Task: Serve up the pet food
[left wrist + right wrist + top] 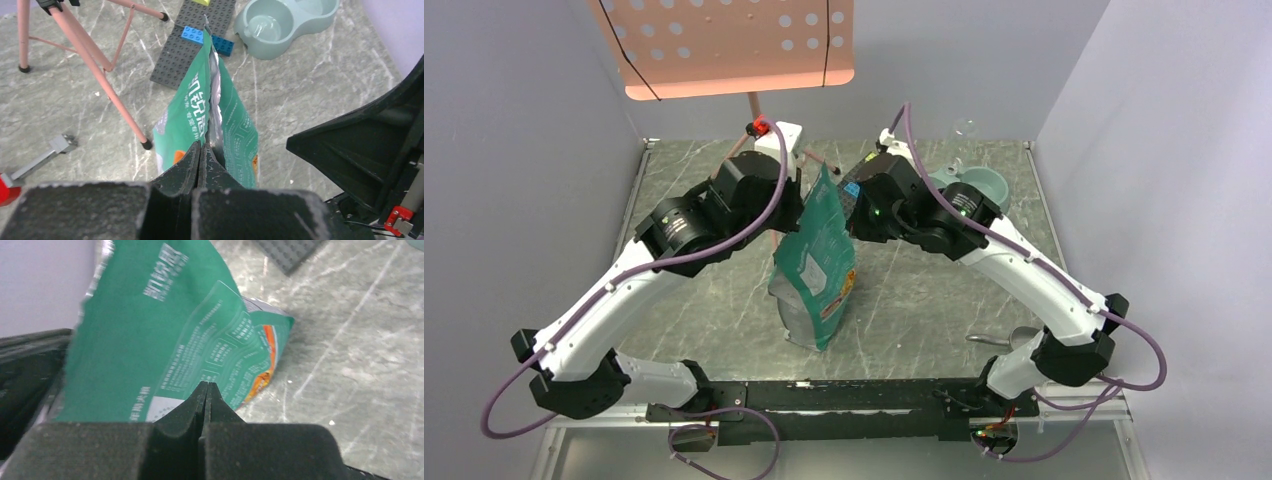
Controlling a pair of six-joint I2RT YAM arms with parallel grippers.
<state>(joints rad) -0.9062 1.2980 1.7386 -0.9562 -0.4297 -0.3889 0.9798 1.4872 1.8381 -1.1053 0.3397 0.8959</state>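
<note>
Your left claw (200, 150) alone pinches the top of the teal-green foil bag (819, 260), whose base rests on the grey marbled table (914, 320); the pet food is out of sight.

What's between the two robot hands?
The green bag, seen in the top view: the left gripper alone pinches its top edge.

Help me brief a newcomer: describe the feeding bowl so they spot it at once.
Look to the far right corner of the grey marble table, beyond the green bag. Right of the dark studded plate sits the bowl: pale blue-green, the only thing with two round wells.
</note>
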